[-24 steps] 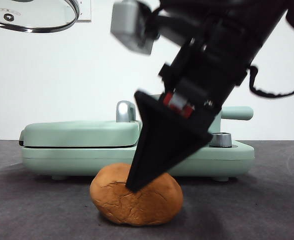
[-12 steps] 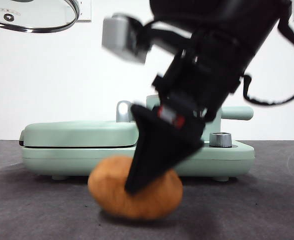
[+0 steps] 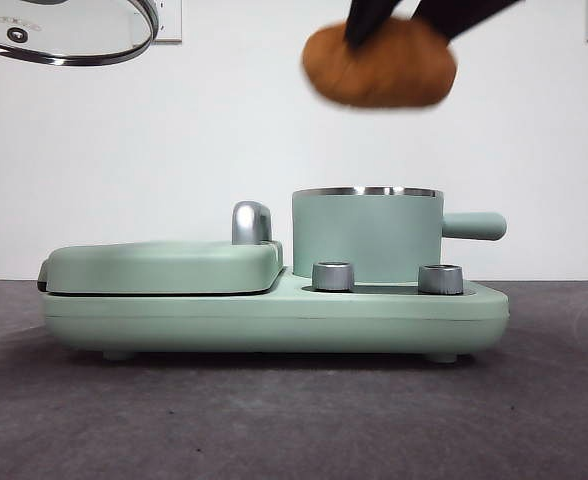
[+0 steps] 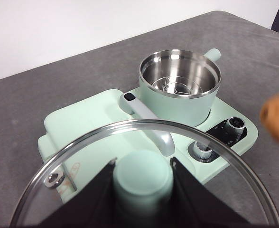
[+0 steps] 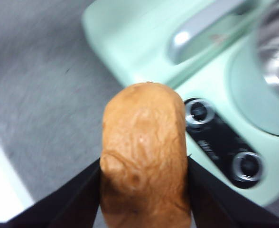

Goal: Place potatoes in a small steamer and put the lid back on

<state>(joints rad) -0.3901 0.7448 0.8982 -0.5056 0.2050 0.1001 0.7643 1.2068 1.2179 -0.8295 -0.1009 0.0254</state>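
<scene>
The orange-brown potato (image 3: 379,63) hangs high in the front view, above the small steamer (image 3: 367,233), with my right gripper (image 3: 409,18) shut on it. The right wrist view shows the potato (image 5: 144,156) clamped between both jaws. The mint-green steamer (image 4: 180,84) stands open on its base, its steel inside empty. My left gripper (image 4: 143,183) is shut on the mint-green knob of the glass lid (image 4: 73,147) and holds it aloft; the lid (image 3: 64,30) shows at the front view's top left corner.
The steamer sits on a mint-green appliance base (image 3: 274,320) with two metal dials (image 3: 334,276). A flat griddle cover (image 3: 159,265) with a chrome handle (image 3: 251,222) takes up the base's left half. Grey tabletop (image 3: 274,420) lies in front.
My right gripper has lifted the potato off the table in front of the appliance, up to a spot above the steamer. The lid has stayed where it was.
</scene>
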